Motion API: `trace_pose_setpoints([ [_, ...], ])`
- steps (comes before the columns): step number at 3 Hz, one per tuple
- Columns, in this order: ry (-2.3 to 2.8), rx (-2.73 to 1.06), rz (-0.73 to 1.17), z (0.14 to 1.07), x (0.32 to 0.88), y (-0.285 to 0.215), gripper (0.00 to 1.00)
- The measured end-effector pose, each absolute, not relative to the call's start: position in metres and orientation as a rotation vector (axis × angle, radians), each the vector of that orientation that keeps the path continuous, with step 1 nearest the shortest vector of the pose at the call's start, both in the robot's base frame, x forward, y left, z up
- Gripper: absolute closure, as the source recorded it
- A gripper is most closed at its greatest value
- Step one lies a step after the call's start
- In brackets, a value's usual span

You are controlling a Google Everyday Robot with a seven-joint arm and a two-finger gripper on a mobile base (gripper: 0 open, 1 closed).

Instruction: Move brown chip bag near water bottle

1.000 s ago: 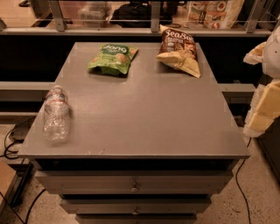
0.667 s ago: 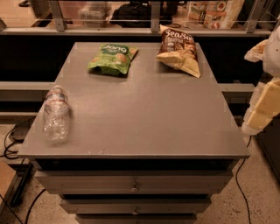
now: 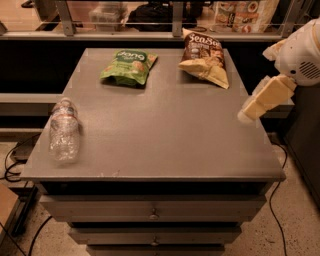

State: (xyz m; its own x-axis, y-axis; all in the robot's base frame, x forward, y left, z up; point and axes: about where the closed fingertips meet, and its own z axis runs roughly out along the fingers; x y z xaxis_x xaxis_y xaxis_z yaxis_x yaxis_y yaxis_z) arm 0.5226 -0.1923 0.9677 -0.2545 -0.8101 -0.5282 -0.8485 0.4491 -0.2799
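Note:
The brown chip bag [image 3: 204, 56] lies at the back right of the grey table [image 3: 165, 130], its dark top with white "Sea Salt" lettering towards the back and its pale yellow part towards the front. The water bottle [image 3: 63, 130] lies on its side near the table's front left edge, cap towards the back. My gripper [image 3: 248, 113] hangs at the table's right edge, in front of and to the right of the brown chip bag, apart from it and holding nothing that I can see.
A green snack bag [image 3: 128, 66] lies at the back, left of the brown chip bag. The table has drawers [image 3: 152, 212] below its front. A railing and shelf with packages [image 3: 240, 12] run behind it. Cables [image 3: 12, 160] lie on the floor at the left.
My gripper has moved left and back, from beside the table's right edge to over that edge, closer to the brown chip bag. The bags and the bottle have not moved.

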Motion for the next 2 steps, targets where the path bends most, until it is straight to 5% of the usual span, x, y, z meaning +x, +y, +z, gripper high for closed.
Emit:
trace_pose_setpoints([
  [2, 2.047, -1.311, 0.106, 0.973, 0.545, -0.186, 0.00],
])
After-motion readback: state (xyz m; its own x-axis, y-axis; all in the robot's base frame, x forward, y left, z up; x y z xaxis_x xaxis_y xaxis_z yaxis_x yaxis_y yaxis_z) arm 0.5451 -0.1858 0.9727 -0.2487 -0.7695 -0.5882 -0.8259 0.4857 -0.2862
